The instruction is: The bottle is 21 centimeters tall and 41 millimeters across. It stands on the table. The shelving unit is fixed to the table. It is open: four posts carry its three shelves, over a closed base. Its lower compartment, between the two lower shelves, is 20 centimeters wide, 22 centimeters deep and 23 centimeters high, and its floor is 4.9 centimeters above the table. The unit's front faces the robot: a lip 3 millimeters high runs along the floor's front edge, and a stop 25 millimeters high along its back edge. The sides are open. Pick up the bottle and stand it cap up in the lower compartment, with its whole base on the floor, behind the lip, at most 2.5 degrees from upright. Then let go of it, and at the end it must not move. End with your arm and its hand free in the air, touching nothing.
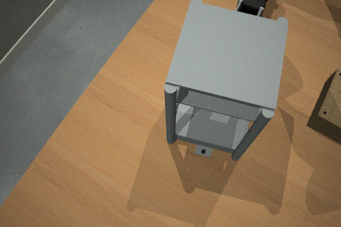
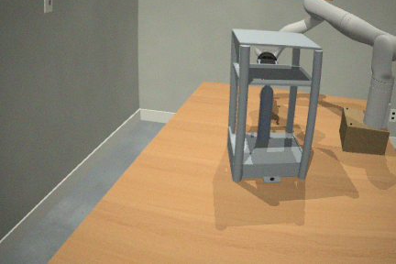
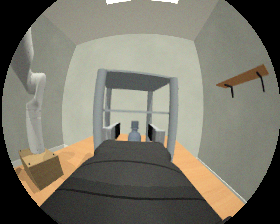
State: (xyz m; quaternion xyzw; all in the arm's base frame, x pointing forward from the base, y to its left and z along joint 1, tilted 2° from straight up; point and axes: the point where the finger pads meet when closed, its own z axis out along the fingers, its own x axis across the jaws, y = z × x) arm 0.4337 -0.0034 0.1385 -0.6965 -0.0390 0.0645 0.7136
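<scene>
The shelving unit [image 1: 229, 49] [image 2: 313, 107] [image 3: 173, 115] stands on the table. The dark blue-grey bottle [image 2: 265, 114] [image 3: 134, 136] stands cap up in its lower compartment, near the front, and looks upright. Its base overlaps the compartment floor [image 2: 277, 157] in the exterior view; its exact gap to the lip cannot be told. The middle shelf hides its cap there; the wrist view shows the cap. My gripper [image 1: 249, 11] [image 2: 267, 64] [image 3: 134, 129] is open and empty, outside the unit's front. In the wrist view the bottle appears between the fingers but farther off, not touching them.
The unit's posts rise left and right beyond my fingers, and the middle shelf [image 2: 280, 74] [image 3: 135, 111] crosses between them. The arm's wooden base block [image 2: 364, 135] [image 3: 42, 170] is off to one side. A wall shelf [image 3: 245, 76] hangs on the right in the wrist view.
</scene>
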